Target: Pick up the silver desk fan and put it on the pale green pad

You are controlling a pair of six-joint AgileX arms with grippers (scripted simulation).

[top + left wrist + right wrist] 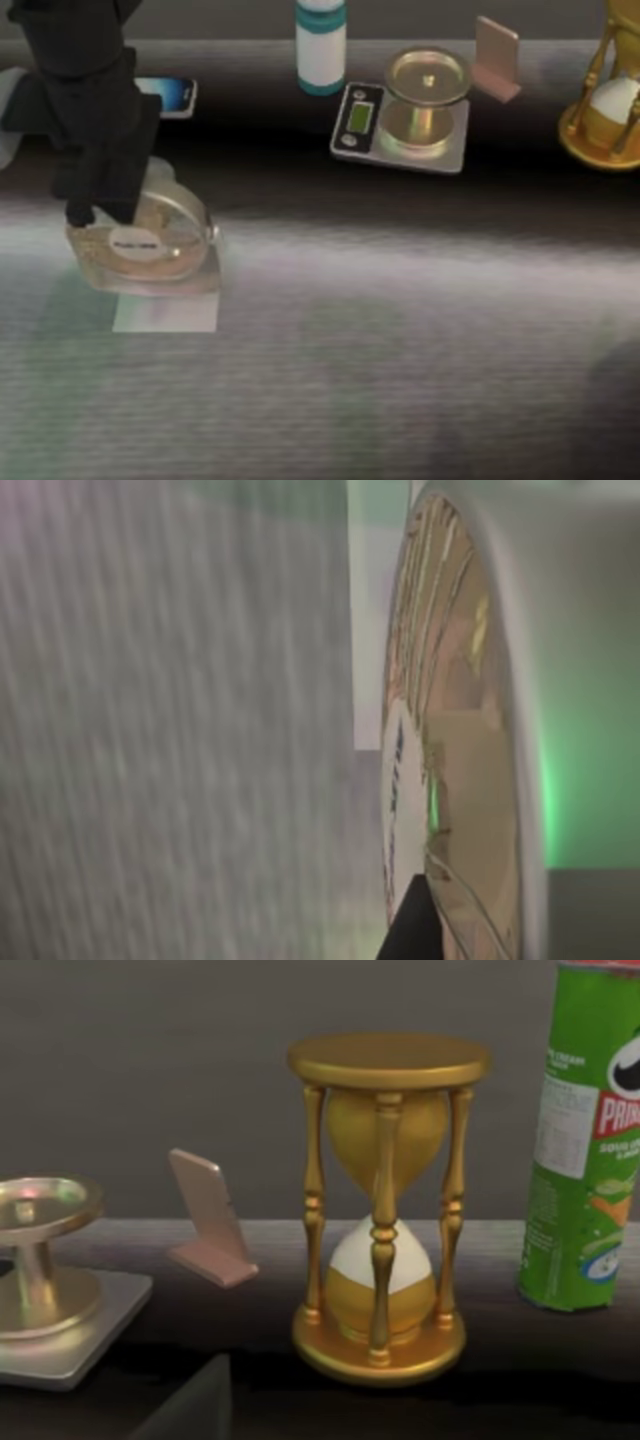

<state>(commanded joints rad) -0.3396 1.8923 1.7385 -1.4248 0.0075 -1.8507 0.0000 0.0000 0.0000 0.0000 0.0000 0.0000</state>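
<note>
The silver desk fan [150, 240] hangs tilted at the table's left, its round grille and white hub badge facing up. My left gripper [100, 210] is shut on its rim from the back left. The fan covers the far part of the pale green pad [166, 312], a thin pale square whose near strip shows. I cannot tell whether the fan touches the pad. In the left wrist view the fan's shiny grille [450, 730] fills the right of the frame, one dark fingertip [415, 925] presses its face, and the pad [367, 660] lies beyond. My right arm is out of the top view.
Along the back stand a blue-screened phone [176, 95], a white and teal bottle [321, 45], a scale [360, 120] bearing a brass spool [428, 95], a pink stand [497, 58] and a golden hourglass [605, 100]. A green crisp can [590, 1140] stands beside the hourglass [385, 1210].
</note>
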